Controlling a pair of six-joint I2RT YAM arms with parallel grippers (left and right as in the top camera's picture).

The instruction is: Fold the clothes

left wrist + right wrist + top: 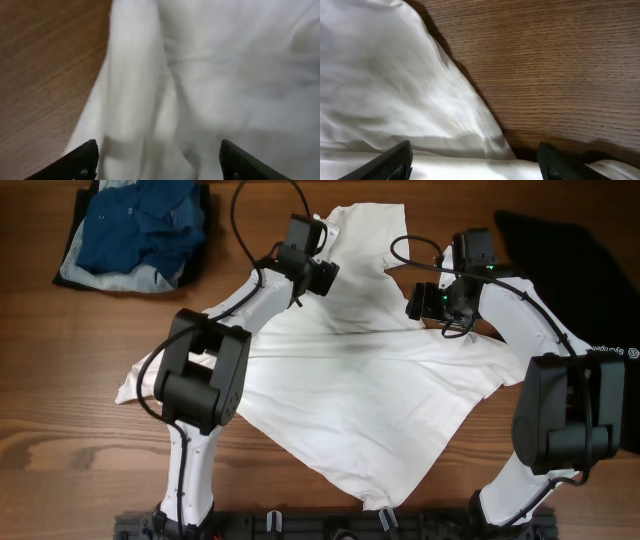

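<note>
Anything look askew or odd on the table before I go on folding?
The white T-shirt lies skewed, rotated diagonally with one corner pointing at the near table edge, and creased across its middle rather than flat. The blue shirt is just bunched far left. Nothing torn or spilled.

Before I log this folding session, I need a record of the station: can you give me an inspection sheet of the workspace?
Surface: wooden table, bare wood around the cloth.
Job's things: white T-shirt spread mid-table, wrinkled, not folded.
Clutter: blue shirt on a garment pile, far left corner; black cloth, far right.
End effectors: left end effector open over the T-shirt; right end effector open over its edge and bare wood.
Cables: left cable and right cable, black, each looping above its arm.
Surroundings: black base rail at the near edge.
</note>
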